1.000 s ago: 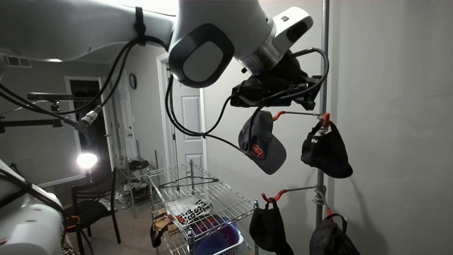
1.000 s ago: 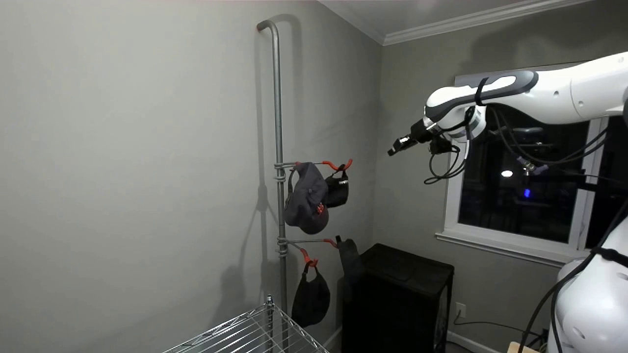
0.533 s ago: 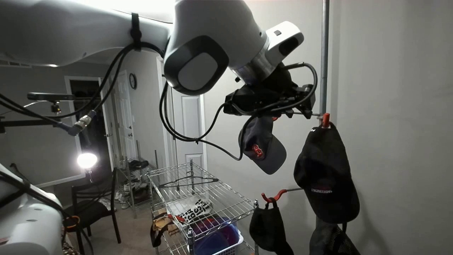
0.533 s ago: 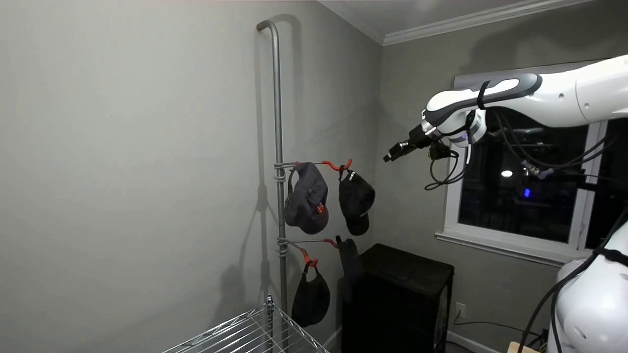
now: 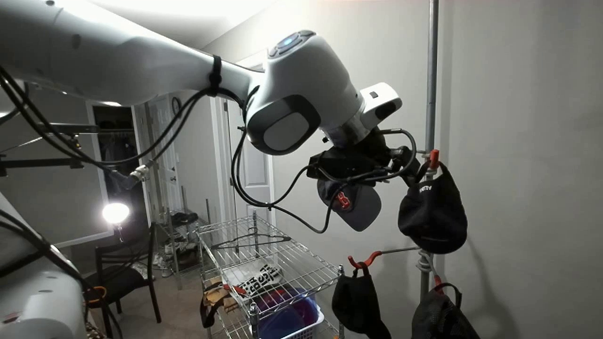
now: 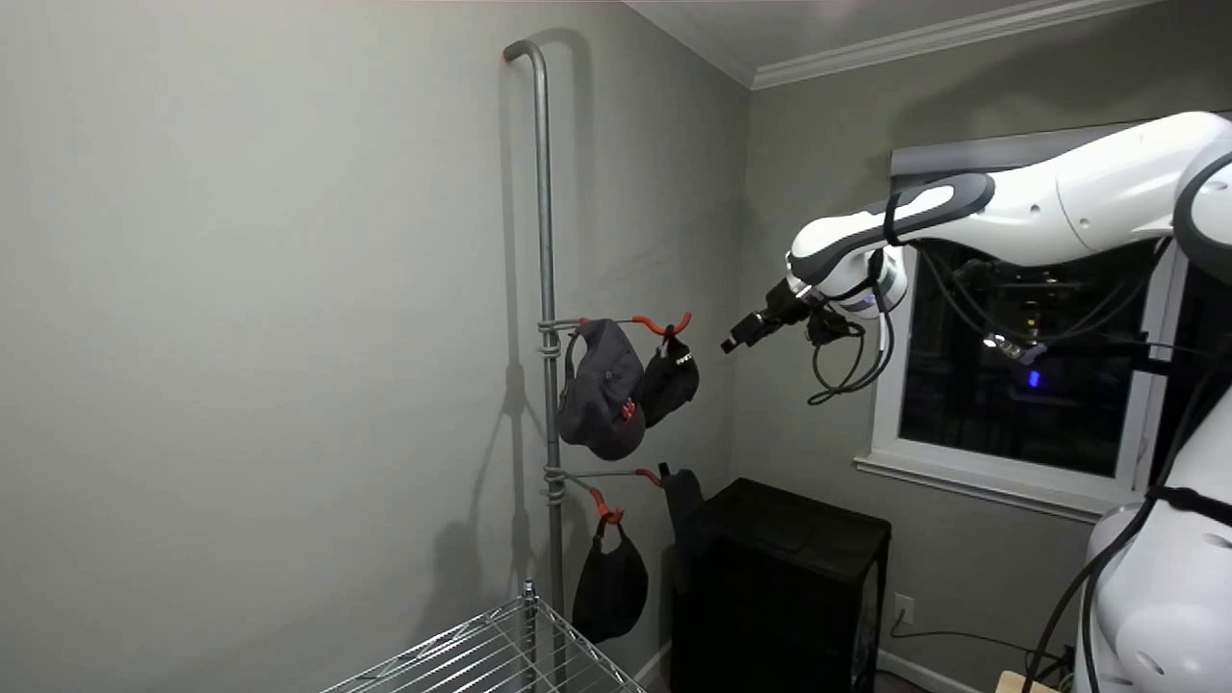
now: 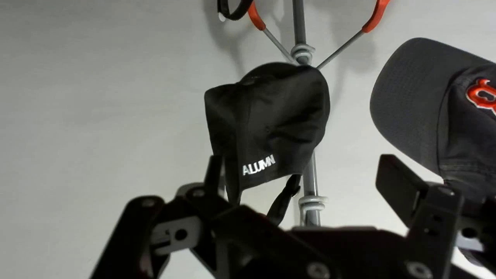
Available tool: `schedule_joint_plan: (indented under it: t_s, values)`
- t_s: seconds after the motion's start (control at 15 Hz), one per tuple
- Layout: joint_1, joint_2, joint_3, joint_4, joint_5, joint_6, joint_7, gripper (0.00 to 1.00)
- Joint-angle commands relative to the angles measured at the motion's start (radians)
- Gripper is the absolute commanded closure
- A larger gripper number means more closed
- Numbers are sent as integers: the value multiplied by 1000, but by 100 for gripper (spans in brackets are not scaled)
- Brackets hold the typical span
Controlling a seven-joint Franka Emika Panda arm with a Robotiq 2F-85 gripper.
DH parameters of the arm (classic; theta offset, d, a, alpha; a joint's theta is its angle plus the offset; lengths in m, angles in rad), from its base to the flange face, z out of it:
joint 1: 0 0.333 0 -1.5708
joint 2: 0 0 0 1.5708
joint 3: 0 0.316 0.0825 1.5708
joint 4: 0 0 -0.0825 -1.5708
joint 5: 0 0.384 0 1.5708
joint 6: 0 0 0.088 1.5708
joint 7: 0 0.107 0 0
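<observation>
The white arm (image 5: 141,61) reaches toward the upright grey pole (image 6: 545,212) in both exterior views, its wrist (image 5: 346,129) slanting downward; the pole is bent over at the top, with wire prongs (image 7: 341,49) leaving it at two heights; a boxy black unit (image 6: 780,577) stands low in an exterior view; a chrome wire rack (image 5: 294,261) stands low near the pole; a dark grey cap (image 6: 599,385) with a red emblem (image 5: 342,201) hangs at the upper height; the black cap (image 7: 267,128), nearest to the tool (image 7: 304,172), hangs by its strap (image 7: 281,204) on the neighbouring prong, tilted; a plain dark cap (image 5: 358,299) and a mesh-looking cap (image 5: 440,315) hang at the lower height; the tool has its two fingers (image 7: 403,190) spread wide, and in the wrist view the black cap shows in the gap between them, one finger overlapping its edge; in an exterior view the fingertips (image 6: 729,346) are near that cap but apart from it; a red hook (image 5: 434,159) carries the black cap's strap; white lettering (image 7: 259,165) on the cap reads ALUMNI
</observation>
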Motion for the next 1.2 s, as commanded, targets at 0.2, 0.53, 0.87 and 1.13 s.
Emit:
schedule_joint_plan:
  t_s: [0.2,0.53,0.87,1.13]
  values:
    - [11,138,32,59,4,110,15,0]
    - [21,273,25,190,14,88,15,0]
    - [20,397,30,312,31,71,13,0]
    - [14,462,34,378,61,69,-1,22]
